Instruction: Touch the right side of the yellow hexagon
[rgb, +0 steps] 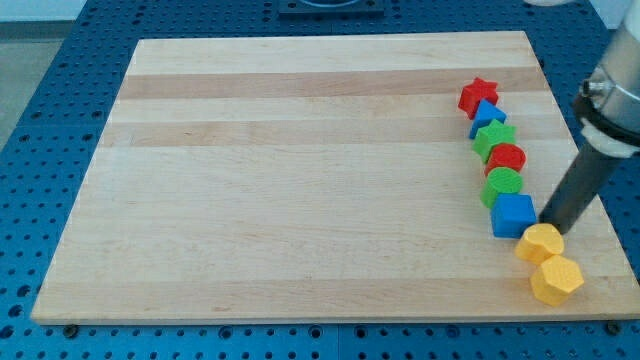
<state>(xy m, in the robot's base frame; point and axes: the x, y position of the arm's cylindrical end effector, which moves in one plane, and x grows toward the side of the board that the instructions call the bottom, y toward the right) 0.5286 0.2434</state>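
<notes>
1. Wooden worktop (300, 180) carrying a column of blocks near its 3 o'clock edge: red star (478, 96), blue block (487, 116), green star (494, 137), red cylinder (507, 158), green cylinder (502, 184), blue cube (513, 214).
2. Two yellow blocks at about 5 o'clock: upper yellow (541, 243), and yellow hexagon (556, 279) just beside it at its 5 o'clock.
3. No gripper fitted, so nothing to release or clench; only my tip (551, 226), sitting at 1 o'clock of upper yellow, apparently touching it.
4. Step judged: approach, hexagon's right side not yet reached.
5. Next move calls for swinging out toward 3 o'clock, dropping past upper yellow, then pushing gently on hexagon's 3 o'clock face.
</notes>
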